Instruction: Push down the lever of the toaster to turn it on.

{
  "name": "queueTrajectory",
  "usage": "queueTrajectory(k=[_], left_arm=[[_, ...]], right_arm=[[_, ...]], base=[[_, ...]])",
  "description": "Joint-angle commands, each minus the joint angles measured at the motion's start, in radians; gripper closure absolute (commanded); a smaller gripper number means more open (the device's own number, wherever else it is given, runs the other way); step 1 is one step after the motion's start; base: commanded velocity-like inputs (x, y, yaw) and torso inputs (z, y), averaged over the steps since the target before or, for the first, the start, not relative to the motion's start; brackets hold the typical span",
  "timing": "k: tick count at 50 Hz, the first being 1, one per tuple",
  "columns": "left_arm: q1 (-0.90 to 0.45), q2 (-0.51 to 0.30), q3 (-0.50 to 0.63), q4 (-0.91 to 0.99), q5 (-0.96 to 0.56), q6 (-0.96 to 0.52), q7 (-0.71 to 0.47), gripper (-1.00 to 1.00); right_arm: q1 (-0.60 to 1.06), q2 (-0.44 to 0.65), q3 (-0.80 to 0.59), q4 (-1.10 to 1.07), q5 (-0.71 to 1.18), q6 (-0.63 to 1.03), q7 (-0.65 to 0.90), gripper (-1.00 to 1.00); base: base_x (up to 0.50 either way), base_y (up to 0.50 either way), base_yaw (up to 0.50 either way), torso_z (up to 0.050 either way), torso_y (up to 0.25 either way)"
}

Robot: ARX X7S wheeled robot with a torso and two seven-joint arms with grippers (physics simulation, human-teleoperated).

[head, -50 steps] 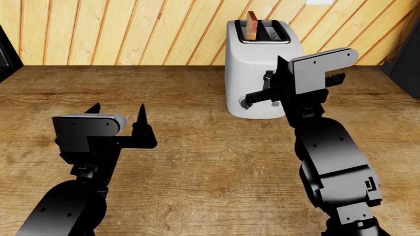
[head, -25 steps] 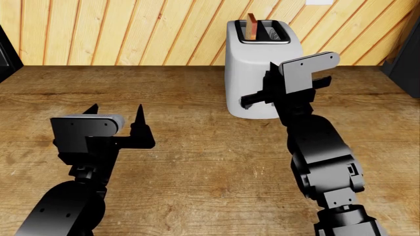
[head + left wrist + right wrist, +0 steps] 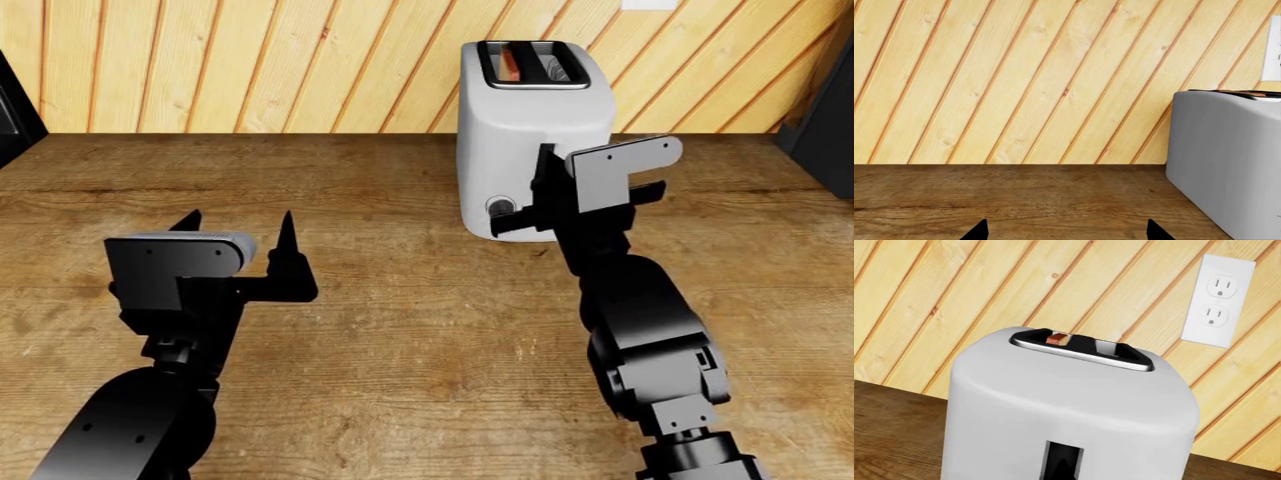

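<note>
Lever (image 3: 1062, 466) low in toaster (image 3: 523, 140) slot, right fingers (image 3: 514, 222) against it.

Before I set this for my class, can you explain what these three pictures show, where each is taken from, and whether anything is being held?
It is a simulated two-armed robot at a wooden table. The wide picture looks down from its head. The other two come from cameras near each pincer. The left pincer hangs open over the table, holding nothing. The right pincer is up against the front of the white toaster, where the lever sits in its slot. Whether that pincer is open or shut cannot be told. Toast sits low in one slot. A wall socket shows behind the toaster.
</note>
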Motion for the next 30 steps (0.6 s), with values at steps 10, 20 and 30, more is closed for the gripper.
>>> queueTrajectory(k=[10, 20, 30], left_arm=[[0.008, -0.004, 0.003, 0.0, -0.007, 0.009, -0.005, -1.0], [0.004, -0.006, 0.006, -0.002, -0.011, 0.01, -0.01, -1.0], [0.0, -0.008, 0.009, -0.003, -0.015, 0.008, -0.014, -1.0]], right_arm=[[-0.096, 0.004, 0.008, 0.093, 0.005, -0.044, 0.026, 1.0], [-0.101, 0.0, 0.007, 0.13, 0.011, -0.064, 0.026, 1.0], [-0.1, 0.003, 0.003, 0.126, 0.015, -0.058, 0.026, 1.0]], base=[[0.0, 0.0, 0.0, 0.0, 0.0], [0.0, 0.0, 0.0, 0.0, 0.0], [0.0, 0.0, 0.0, 0.0, 0.0]])
